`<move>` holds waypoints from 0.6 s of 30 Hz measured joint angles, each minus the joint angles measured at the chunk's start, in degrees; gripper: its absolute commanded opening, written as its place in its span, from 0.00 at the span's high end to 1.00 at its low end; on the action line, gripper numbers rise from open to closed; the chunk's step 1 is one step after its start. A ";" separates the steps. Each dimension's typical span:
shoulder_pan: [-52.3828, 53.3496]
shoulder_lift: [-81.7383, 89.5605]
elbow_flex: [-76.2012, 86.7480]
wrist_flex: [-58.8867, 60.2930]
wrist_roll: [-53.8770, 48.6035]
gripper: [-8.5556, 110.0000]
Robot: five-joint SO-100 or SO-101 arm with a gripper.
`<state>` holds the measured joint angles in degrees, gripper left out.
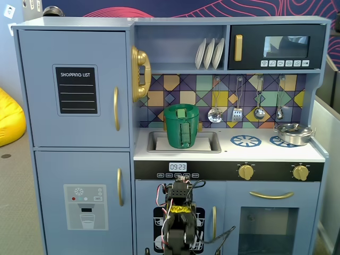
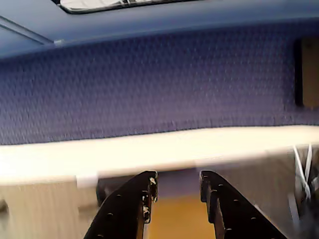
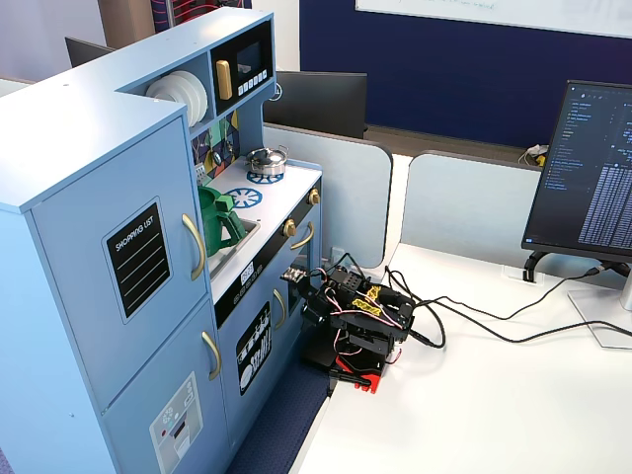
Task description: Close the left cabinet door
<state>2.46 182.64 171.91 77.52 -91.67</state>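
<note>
Left cabinet door (image 1: 74, 87), chalkboard panel and gold handle (image 1: 116, 109), sits flush in toy kitchen's upper-left front, apparently shut already. Arm folded low on table before kitchen, clear of door; gripper (image 2: 178, 186) empty, its 2 fingers slightly apart.

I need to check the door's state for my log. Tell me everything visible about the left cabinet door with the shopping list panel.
The left cabinet door is light blue, painted wood by the look, with a black SHOPPING LIST panel and a curved gold handle along its right edge. It sits shut, flush with the cabinet, above the dispenser door. Nothing touches it.
</note>
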 measured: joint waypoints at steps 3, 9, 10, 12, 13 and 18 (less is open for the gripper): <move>0.00 0.00 -0.18 0.70 -0.44 0.93; 0.00 0.00 -0.44 0.79 1.23 0.92; 0.00 0.00 -0.62 0.79 1.67 0.92; 0.00 0.00 -0.70 0.79 2.29 0.92; 0.00 0.00 -0.70 0.79 2.37 0.92; 0.00 0.00 -0.79 0.79 2.55 0.92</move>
<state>2.46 182.64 171.12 78.31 -89.12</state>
